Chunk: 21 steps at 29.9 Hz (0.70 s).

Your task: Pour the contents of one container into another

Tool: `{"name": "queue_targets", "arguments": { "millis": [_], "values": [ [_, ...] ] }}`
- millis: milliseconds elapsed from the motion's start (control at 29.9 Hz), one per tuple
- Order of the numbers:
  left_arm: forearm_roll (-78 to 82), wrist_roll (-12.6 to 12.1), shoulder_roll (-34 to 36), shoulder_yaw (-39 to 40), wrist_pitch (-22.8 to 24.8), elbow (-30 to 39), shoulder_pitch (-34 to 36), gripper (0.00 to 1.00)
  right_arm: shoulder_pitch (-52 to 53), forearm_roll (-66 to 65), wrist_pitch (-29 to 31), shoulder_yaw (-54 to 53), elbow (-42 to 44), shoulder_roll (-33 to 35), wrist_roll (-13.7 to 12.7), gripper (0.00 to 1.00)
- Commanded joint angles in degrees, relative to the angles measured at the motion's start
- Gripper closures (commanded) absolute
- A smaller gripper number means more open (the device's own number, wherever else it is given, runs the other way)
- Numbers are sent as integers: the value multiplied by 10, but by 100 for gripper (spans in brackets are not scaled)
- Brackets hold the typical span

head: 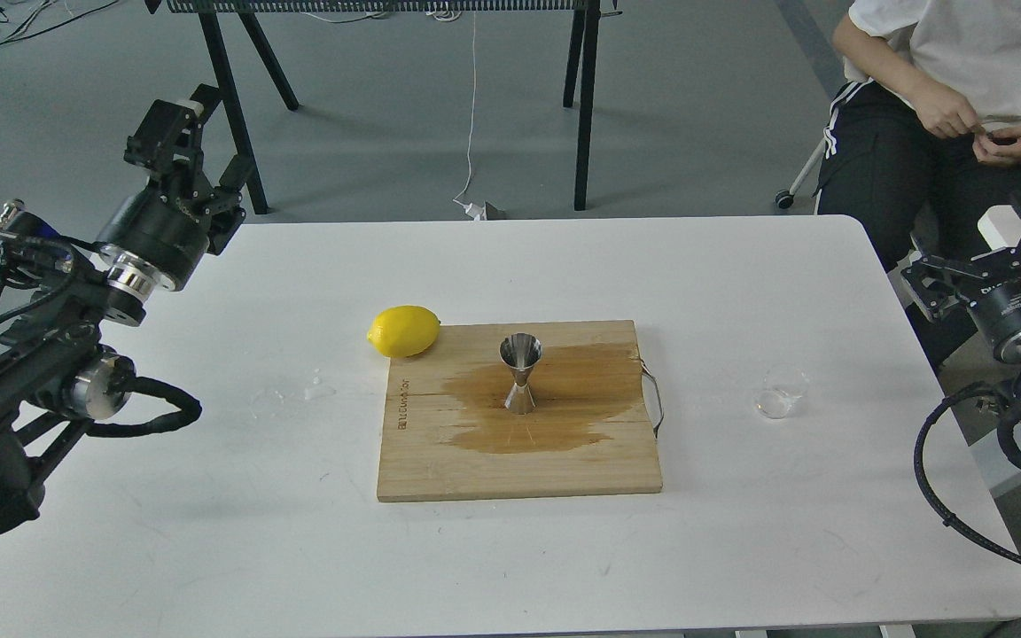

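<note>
The steel jigger (520,372) stands upright in the middle of a wooden cutting board (440,461), inside a dark wet patch. Right of the board, the tiny clear cup (781,392) sits on the white table (209,549), untouched. My left gripper (200,146) is raised beyond the table's far left corner, far from both, its fingers apart and holding nothing. Off the table's right edge, my right gripper (976,252) is open and empty, behind and to the right of the clear cup.
A yellow lemon (403,330) lies against the board's far left corner. A few water drops (315,387) sit on the table left of the board. A seated person (945,106) is at the far right, and black table legs (586,106) stand behind.
</note>
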<state>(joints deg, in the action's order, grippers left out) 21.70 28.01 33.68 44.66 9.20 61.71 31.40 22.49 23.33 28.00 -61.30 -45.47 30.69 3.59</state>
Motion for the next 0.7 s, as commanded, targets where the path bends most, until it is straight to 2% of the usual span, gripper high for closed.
{"name": "queue_targets", "arguments": {
  "millis": [0, 134, 200, 234, 468, 568, 668],
  "values": [
    [-191, 0, 2, 14, 134, -39, 1, 0, -62, 22, 0, -26, -94, 0, -2, 0],
    [-312, 0, 3, 31, 144, -44, 1, 0, -118, 29, 0, -34, -163, 0, -2, 0],
    [-345, -31, 2, 45, 144, -52, 0, 0, -150, 42, 0, -34, -200, 1, -2, 0],
    [-357, -39, 0, 54, 144, -61, 0, 0, -167, 54, 0, -34, -217, 0, -2, 0],
    [-362, -36, -5, 67, 137, -74, 2, 0, -241, 149, -7, -33, -287, -3, 1, 0],
    [-361, -36, -3, 66, 137, -74, 3, 0, -250, 153, -59, -38, -303, -3, 4, 1],
    [-360, -35, -1, 66, 137, -74, 4, 0, -252, 163, -172, -57, -325, -3, 4, 0]
  ]
}}
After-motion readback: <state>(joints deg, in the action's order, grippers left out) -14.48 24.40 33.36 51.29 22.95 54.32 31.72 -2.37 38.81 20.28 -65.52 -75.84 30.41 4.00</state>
